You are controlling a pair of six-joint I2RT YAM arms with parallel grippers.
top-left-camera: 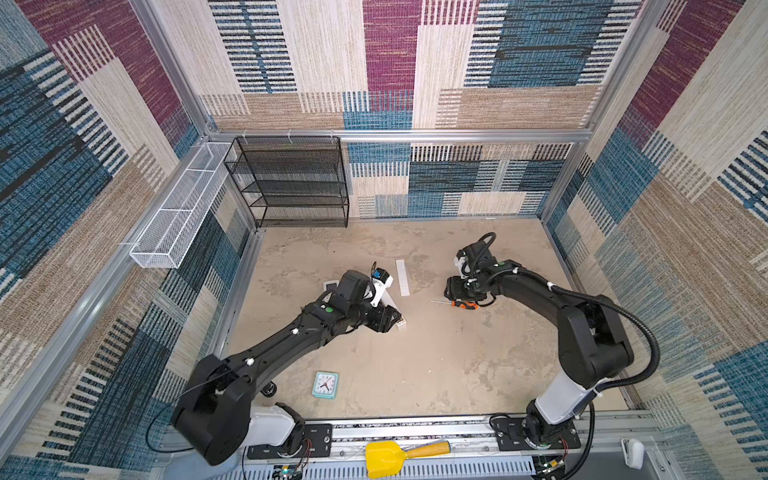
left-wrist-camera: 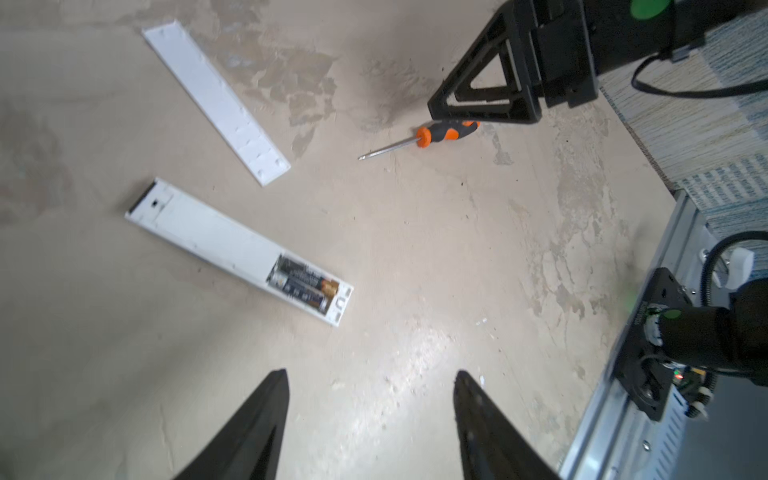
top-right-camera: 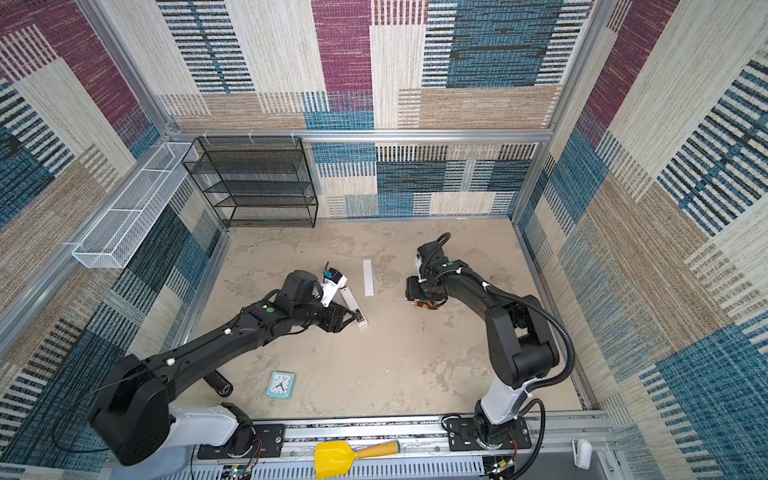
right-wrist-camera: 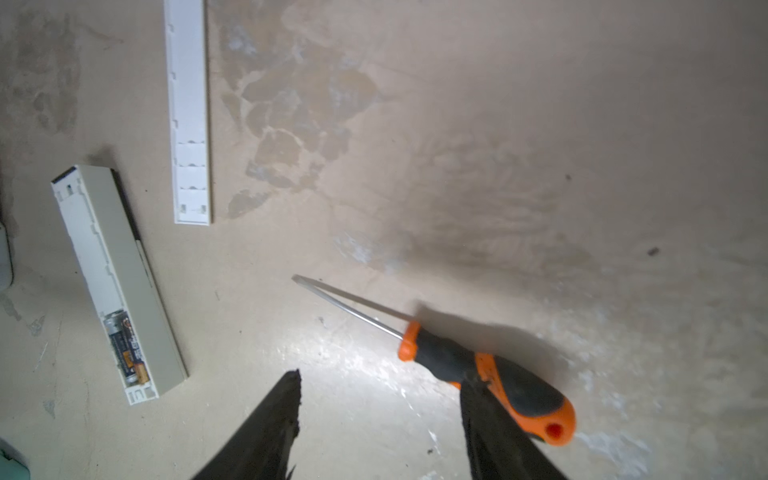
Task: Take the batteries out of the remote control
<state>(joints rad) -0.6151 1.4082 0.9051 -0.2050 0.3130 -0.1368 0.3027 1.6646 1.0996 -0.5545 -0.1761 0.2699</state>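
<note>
The white remote control (left-wrist-camera: 216,245) lies on the table with its back up and its compartment uncovered. Two dark batteries (left-wrist-camera: 305,286) with golden ends sit side by side in the end nearest my left gripper (left-wrist-camera: 372,374). That gripper hovers open over bare table just short of that end, with nothing between its fingers. In a top view it is at the remote's near end (top-right-camera: 360,321). My right gripper (right-wrist-camera: 382,378) is open and empty, and the remote (right-wrist-camera: 112,274) lies well off to one side of it.
The remote's detached white cover (left-wrist-camera: 216,99) lies beside it. An orange-and-black screwdriver (right-wrist-camera: 449,357) rests on the table just under my right gripper. A small clock (top-left-camera: 325,384), a black mesh shelf (top-left-camera: 291,183) and a white wire basket (top-left-camera: 178,208) stand further off.
</note>
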